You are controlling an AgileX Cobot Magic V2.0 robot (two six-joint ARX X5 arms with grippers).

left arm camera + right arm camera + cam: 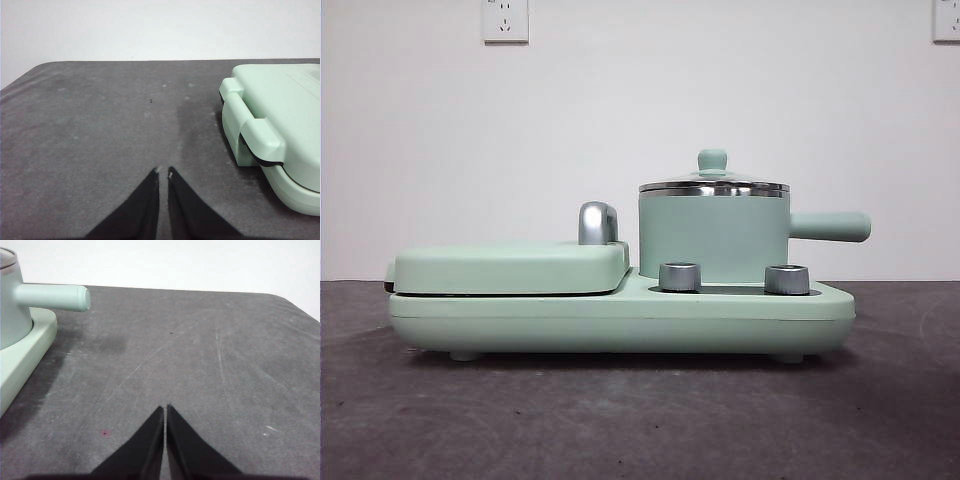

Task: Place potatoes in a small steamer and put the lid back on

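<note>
The small steamer [713,240], a mint-green pot with a straight side handle, stands on the right half of a green cooker base [620,320]. The lid [713,185] with its green knob sits on the steamer. No potatoes show in any view. My left gripper [164,172] is shut over bare table beside the griddle end of the cooker. My right gripper [165,409] is shut over bare table, off to the side of the steamer [12,305] and its handle. Neither arm shows in the front view.
A closed flat green griddle cover [510,268] takes the cooker's left half, with a chrome hinge piece [597,222] behind it. Two grey knobs [680,276] sit on the base's front. Dark grey table lies on both sides of the cooker.
</note>
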